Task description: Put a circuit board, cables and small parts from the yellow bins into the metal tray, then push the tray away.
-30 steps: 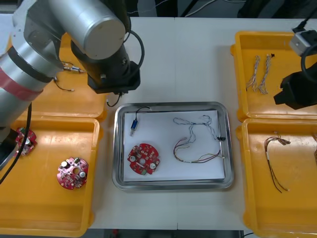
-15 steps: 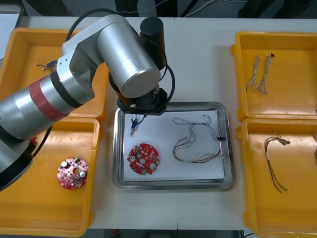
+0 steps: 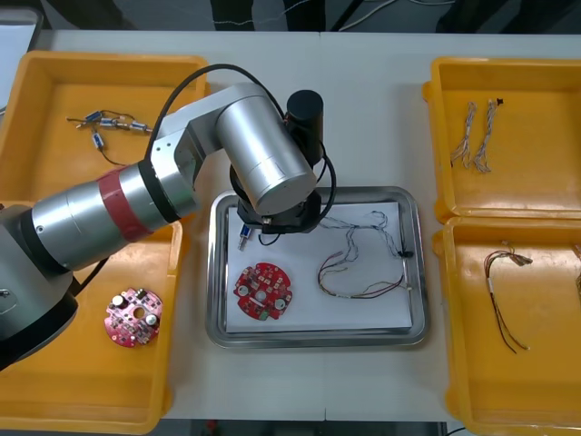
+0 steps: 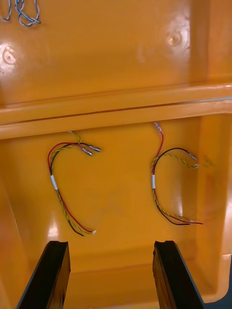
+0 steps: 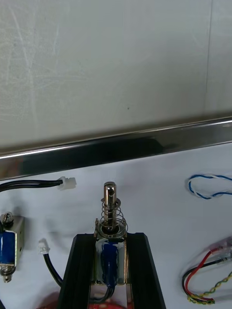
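Tray: metal tray (image 3: 314, 193), with a shiny rounded rim and a white inside, is sitting mid-worktop (image 3: 363, 91).
Left pincer: left pincer (image 5: 111, 240) is hovering low over the tray's far-left corner, its black fingers set narrowly apart and clamping a small metal part (image 5: 110, 219).
Held part: a blue coil in a boxy metal frame, with a spring and a rounded pin sticking out past the fingertips toward the tray's far rim.
Loose part: a similar blue-cored piece (image 5: 10, 240) is lying flat inside the tray, beside the fingers.
Board: round red circuit board (image 3: 263, 292) is lying in the tray's near-left part.
Right pincer: right pincer (image 4: 111, 245) is hanging wide open over the yellow bin (image 4: 116, 198) right of the tray, above thin red and yellow cables (image 4: 60, 186).
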